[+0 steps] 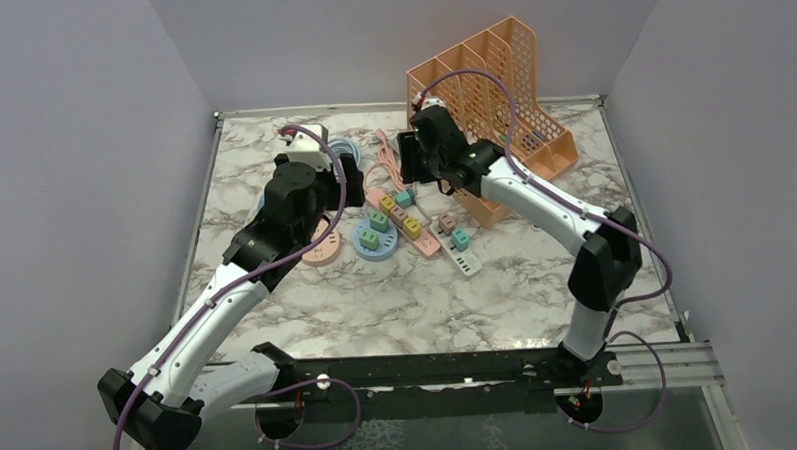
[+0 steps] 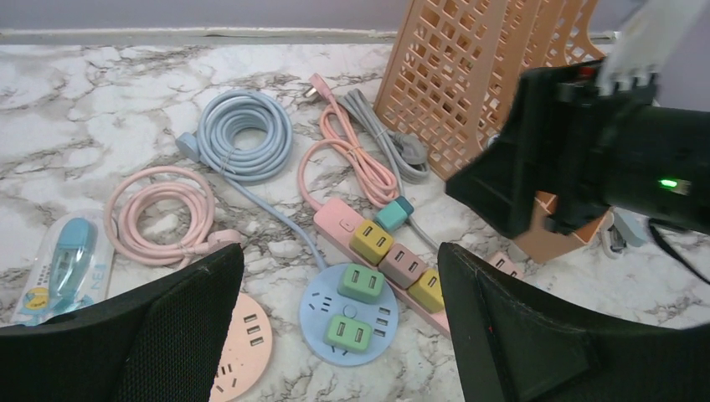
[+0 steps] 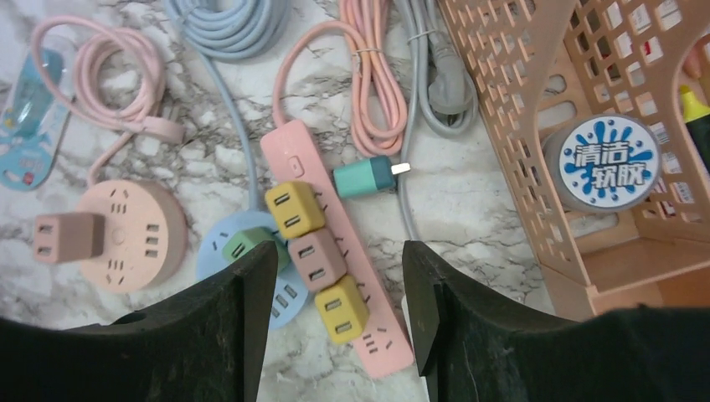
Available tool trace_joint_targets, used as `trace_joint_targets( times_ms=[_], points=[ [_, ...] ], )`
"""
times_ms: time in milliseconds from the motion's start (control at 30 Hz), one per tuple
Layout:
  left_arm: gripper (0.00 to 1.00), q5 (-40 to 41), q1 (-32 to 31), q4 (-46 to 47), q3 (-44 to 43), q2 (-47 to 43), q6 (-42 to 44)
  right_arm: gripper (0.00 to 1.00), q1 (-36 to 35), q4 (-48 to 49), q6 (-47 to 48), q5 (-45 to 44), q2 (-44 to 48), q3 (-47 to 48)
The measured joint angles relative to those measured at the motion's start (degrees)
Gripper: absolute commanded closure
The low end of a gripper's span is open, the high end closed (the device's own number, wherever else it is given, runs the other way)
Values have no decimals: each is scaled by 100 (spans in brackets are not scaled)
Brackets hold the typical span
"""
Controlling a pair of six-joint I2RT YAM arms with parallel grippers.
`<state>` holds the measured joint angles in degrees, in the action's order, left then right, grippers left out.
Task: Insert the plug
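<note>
Right pincer (image 3: 335,260) pointed down over long pink plastic power strip (image 3: 283,149), jaws apart, empty. Small teal plug cube (image 3: 364,177) lay just beside strip. Left pincer (image 2: 339,255) tilted toward strip, jaws spread, empty.

Left arm (image 1: 212,312), right arm (image 1: 534,195): white link shells, black joint housings. Purple cable (image 1: 343,192) loops along each. Fingers (image 2: 519,335) black, wedge-shaped. Green light (image 2: 667,182), right wrist.

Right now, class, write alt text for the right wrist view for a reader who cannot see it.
A teal plug lies loose on the marble table beside a pink strip that carries three adapters. The right gripper hangs open above them, empty, with an orange rack at the right edge.
</note>
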<state>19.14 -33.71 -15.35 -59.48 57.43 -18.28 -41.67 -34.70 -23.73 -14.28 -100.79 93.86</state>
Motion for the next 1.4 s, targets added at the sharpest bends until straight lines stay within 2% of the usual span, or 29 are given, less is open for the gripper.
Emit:
trace_joint_targets(
  times_ms=[267, 467, 667, 1000, 1133, 1400],
  points=[
    [12, -105, 0, -31, 44, 0, -520, 44, 326, -236, -782, -157, -1646, 837],
    [12, -85, 0, -94, 131, 20, -894, 44, 396, -507, -1650, -302, -2225, 1248],
    [12, -48, 0, -79, 133, 127, -1132, 42, 389, -656, -2339, -323, -2409, 1268],
    [12, 79, 2, 247, 190, 334, -1154, 46, 376, -835, -2846, -313, -2734, 1390],
    [12, 107, 24, 380, 199, 511, -1115, 57, 365, -855, -2870, -291, -2811, 1502],
    [12, 114, 63, 474, 199, 861, -992, 45, 350, -857, -2846, -269, -2909, 1626]
  ],
)
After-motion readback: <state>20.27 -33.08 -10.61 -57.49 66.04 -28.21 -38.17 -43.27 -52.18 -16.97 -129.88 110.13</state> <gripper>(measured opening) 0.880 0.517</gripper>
